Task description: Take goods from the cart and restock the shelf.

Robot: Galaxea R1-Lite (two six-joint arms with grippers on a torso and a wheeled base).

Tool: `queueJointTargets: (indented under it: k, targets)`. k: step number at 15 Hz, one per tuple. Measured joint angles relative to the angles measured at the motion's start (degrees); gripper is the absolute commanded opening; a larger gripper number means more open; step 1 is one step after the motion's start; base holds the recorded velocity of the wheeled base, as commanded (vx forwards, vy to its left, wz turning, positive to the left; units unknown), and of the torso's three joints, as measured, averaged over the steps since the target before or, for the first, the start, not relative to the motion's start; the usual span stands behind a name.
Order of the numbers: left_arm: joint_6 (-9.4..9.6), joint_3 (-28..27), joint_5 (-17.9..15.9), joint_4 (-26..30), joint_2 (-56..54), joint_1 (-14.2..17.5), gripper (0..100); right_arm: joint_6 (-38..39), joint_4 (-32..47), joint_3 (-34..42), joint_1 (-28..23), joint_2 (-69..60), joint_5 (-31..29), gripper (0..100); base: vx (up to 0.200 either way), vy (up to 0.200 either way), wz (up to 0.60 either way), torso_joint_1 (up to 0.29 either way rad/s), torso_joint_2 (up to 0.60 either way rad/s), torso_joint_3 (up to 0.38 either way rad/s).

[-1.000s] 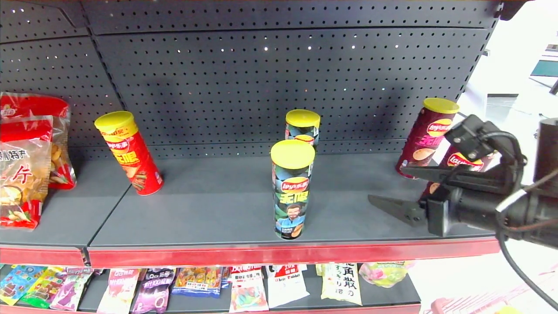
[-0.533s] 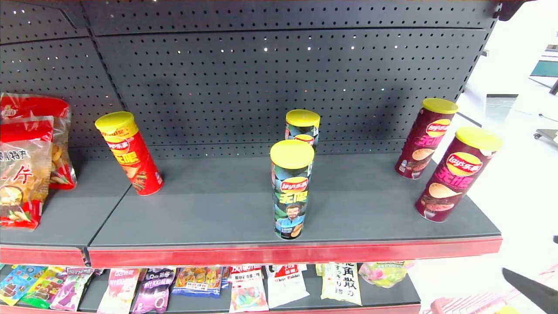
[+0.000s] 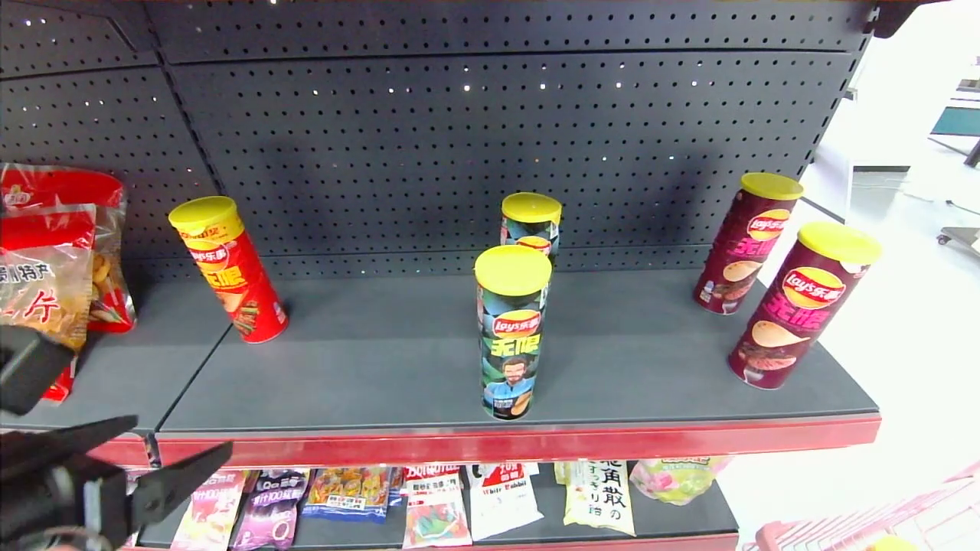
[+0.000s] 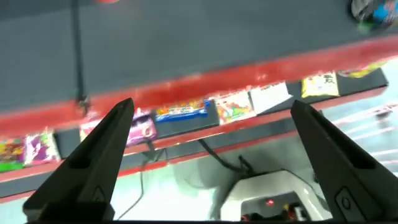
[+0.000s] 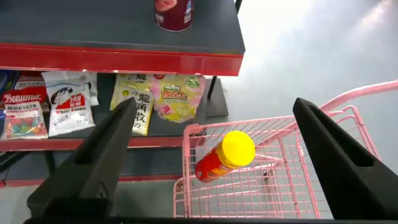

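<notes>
A cart can (image 5: 224, 157), red with a yellow lid, lies tilted in the pink cart (image 5: 323, 124), which stands on the floor below the right end of the shelf (image 3: 367, 360) and out in front of it. The right gripper (image 5: 216, 102) hangs above the cart, off that end of the shelf, its fingers spread wide and empty. On the shelf all the cans stand upright: two maroon cans at the right end, one (image 3: 804, 306) near the front edge and one (image 3: 746, 243) behind it near the back panel; two green cans in the middle, one (image 3: 511, 340) at the front edge and one (image 3: 530, 222) at the back; a red can (image 3: 227, 268) toward the left, well apart from the others. The left gripper (image 3: 182, 434) is in front of the shelf's red front edge at its left part, fingers open with nothing between them. Snack bags (image 3: 46, 268) stand at the shelf's far left, and small packets (image 3: 429, 505) lie in a row on the level below it.
</notes>
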Motion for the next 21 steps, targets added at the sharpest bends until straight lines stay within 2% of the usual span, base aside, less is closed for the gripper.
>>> queueJointTargets:
  k: [2, 4, 6, 8, 12, 14, 16, 21]
  targets:
    - [-4.57, -6.67, 4.19, -3.19, 10.95, -5.08, 100, 0.02, -0.02, 1.05, -0.01, -1.71, 0.11, 100, 0.000, 0.000, 0.00, 0.000, 0.00, 0.000]
    - [-10.24, -13.46, 8.36, -5.14, 21.22, -10.45, 100, 0.02, -0.05, 2.40, 0.05, -3.41, 0.65, 100, 0.000, 0.000, 0.00, 0.000, 0.00, 0.000]
    - [-13.19, -17.94, 11.69, -5.80, 29.72, -14.01, 100, 0.02, -0.27, 3.56, 0.11, -4.61, 0.78, 100, 0.000, 0.000, 0.00, 0.000, 0.00, 0.000]
    - [-14.40, -21.15, 13.15, -6.01, 36.15, -15.64, 100, 0.09, -0.38, 4.13, 0.11, -5.18, 0.82, 100, 0.000, 0.000, 0.00, 0.000, 0.00, 0.000]
    - [-14.95, -27.90, 13.58, -5.74, 45.34, -18.22, 100, 0.80, -0.33, 4.46, 0.10, -5.52, 1.26, 100, 0.000, 0.000, 0.00, 0.000, 0.00, 0.000]
    - [-15.52, -30.71, 13.51, -3.28, 47.91, -19.32, 100, 0.85, -0.30, 4.55, 0.11, -5.49, 1.26, 100, 0.000, 0.000, 0.00, 0.000, 0.00, 0.000]
    - [-16.36, -32.67, 13.20, -1.78, 49.31, -20.07, 100, 0.85, -0.24, 4.71, 0.10, -5.46, 1.26, 100, 0.000, 0.000, 0.00, 0.000, 0.00, 0.000]
    - [-16.99, -34.88, 12.93, -1.52, 51.60, -21.76, 100, 0.88, -0.30, 5.21, 0.10, -5.46, 1.26, 100, 0.000, 0.000, 0.00, 0.000, 0.00, 0.000]
